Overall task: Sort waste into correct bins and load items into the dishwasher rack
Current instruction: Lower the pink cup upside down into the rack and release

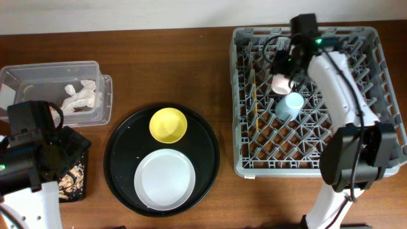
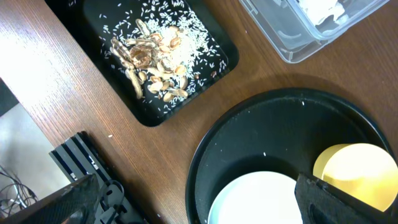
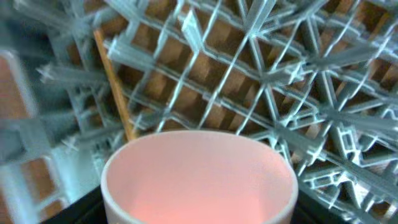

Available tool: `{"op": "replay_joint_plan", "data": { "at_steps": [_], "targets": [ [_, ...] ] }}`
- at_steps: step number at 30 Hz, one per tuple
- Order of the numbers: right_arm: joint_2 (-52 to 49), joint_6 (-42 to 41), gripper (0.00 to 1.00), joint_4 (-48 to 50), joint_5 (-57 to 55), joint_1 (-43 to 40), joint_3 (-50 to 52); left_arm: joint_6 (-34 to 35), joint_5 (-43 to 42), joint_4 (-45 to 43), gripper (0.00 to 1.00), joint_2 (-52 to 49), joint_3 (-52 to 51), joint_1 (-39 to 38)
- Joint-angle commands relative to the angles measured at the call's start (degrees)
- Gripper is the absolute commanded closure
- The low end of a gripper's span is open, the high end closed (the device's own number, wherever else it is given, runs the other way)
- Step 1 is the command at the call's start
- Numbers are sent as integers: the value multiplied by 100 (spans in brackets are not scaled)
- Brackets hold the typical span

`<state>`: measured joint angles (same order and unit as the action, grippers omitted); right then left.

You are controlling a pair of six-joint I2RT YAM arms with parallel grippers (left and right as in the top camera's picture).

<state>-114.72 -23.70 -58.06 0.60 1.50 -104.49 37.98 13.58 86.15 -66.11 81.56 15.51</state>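
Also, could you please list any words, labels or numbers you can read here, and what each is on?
No readable text in any view.
The dishwasher rack, clear tub, black tray, pink cup, light-blue cup, yellow cup and plate show no lettering, labels or numbers on their visible surfaces.

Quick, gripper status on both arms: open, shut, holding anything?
Left gripper: open, jaws wide apart, holding nothing.
Right gripper: closed on the pink cup, over the dishwasher rack.

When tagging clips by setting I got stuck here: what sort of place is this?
Probably a robot lab's mock dish-clearing station: on a wooden table, the right gripper holds a pink cup at a grey dishwasher rack, with a clear tub of tissue.
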Motion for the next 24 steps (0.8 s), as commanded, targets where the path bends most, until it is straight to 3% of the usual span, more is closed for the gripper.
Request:
{"op": "replay_joint_plan", "data": {
  "at_steps": [1, 3, 7, 12, 13, 18, 24],
  "targets": [
    [15, -111, 31, -114, 1993, -671, -682, -26, 81, 4, 1, 46, 61, 20],
    [13, -431, 32, -50, 2988, -1099, -717, -26, 81, 4, 1, 46, 61, 20],
    [-2, -1126, 26, -2, 3541, -1211, -710, -26, 81, 4, 1, 46, 61, 20],
    [-310, -2544, 27, 20, 3788, -1215, -706, -26, 81, 4, 1, 46, 61, 20],
    [-516, -2855, 33, 33, 4072, -1215, -706, -26, 81, 4, 1, 46, 61, 20],
    [-955, -3283, 32, 42, 4745, -1311, -706, -26, 81, 4, 1, 46, 61, 20],
    [-968, -3681, 31, 61, 4776, -1589, -706, -26, 81, 4, 1, 46, 61, 20]
  ]
}}
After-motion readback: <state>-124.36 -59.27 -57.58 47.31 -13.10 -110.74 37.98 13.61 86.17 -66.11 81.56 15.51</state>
